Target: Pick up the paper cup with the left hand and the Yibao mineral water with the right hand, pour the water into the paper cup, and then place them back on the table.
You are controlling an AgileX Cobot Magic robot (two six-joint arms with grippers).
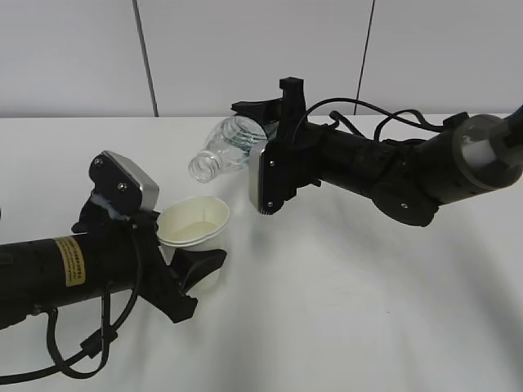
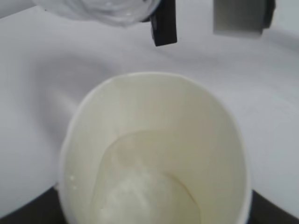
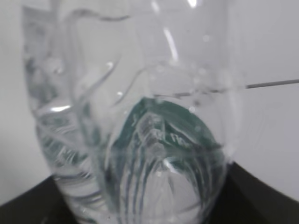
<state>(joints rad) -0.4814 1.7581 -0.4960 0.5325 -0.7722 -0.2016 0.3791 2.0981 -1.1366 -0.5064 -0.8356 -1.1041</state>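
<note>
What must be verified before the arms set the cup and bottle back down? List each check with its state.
1. Left hand grips the paper cup: ok, the cup sits between its fingers, clear of the table.
2. Right hand grips the Yibao mineral water: ok, the bottle is held tipped with its mouth toward the cup.
3. Water has reached the cup: ok, a shallow pool covers the bottom.
4. Pouring has stopped: cannot tell; no stream shows between mouth and cup.
5. Bottle mouth is over the cup: not ok for more pouring; it sits above and just beyond the rim.
6. Bottle is emptied: cannot tell through the clear plastic.
</note>
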